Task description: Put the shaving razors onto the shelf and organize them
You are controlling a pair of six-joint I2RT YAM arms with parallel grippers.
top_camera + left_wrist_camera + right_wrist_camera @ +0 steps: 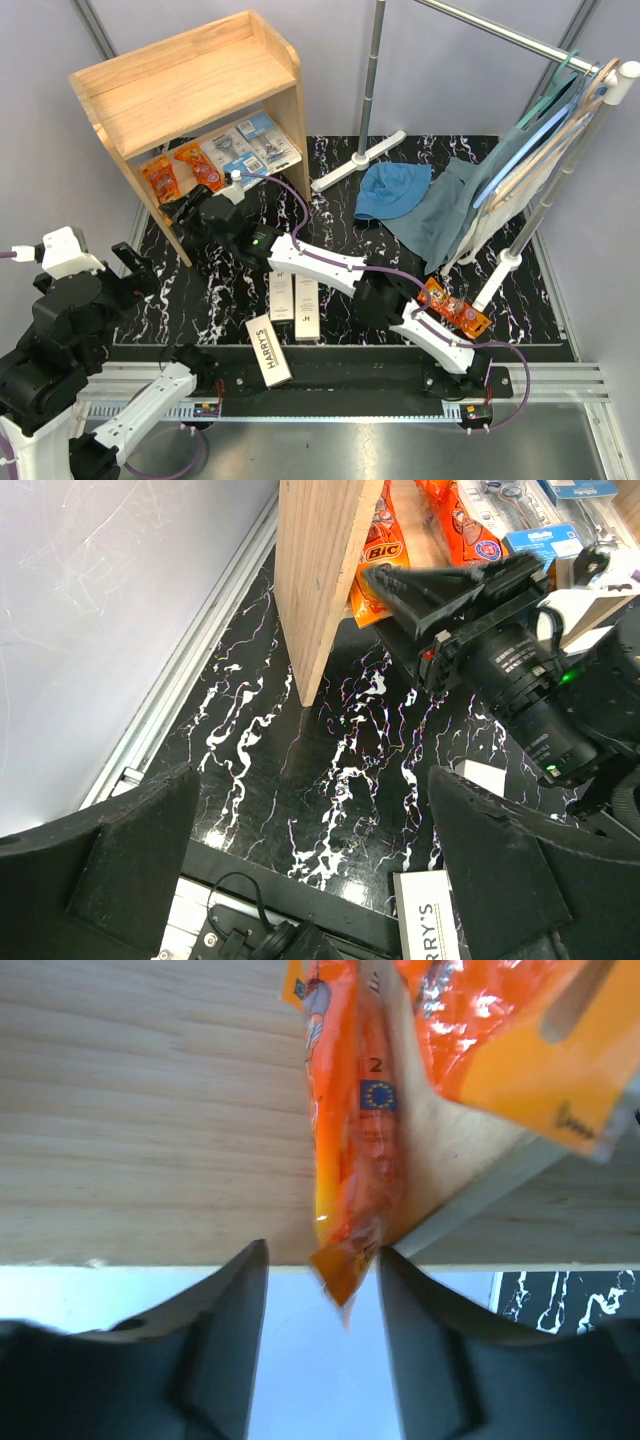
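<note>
The light-wood shelf (190, 85) stands at the back left. Its lower level holds two orange razor packs (160, 178) and blue blister packs (250, 145). My right gripper (178, 212) reaches to the shelf's front left corner. In the right wrist view it (322, 1250) is open, and the corner of an orange pack (350, 1160) hangs between its fingers against the wood. My left gripper (312, 780) is wide open and empty above the black table, near the left side panel (320, 570). Three Harry's boxes (268, 350) (283, 295) (306, 305) lie on the table. Another orange pack (455, 308) lies at the right.
A metal clothes rack (375, 70) with blue cloths (480, 200) stands at the back right, its white foot (358, 160) on the mat. A blue hat (393, 190) lies beside it. The right arm (320, 262) stretches across the table's middle.
</note>
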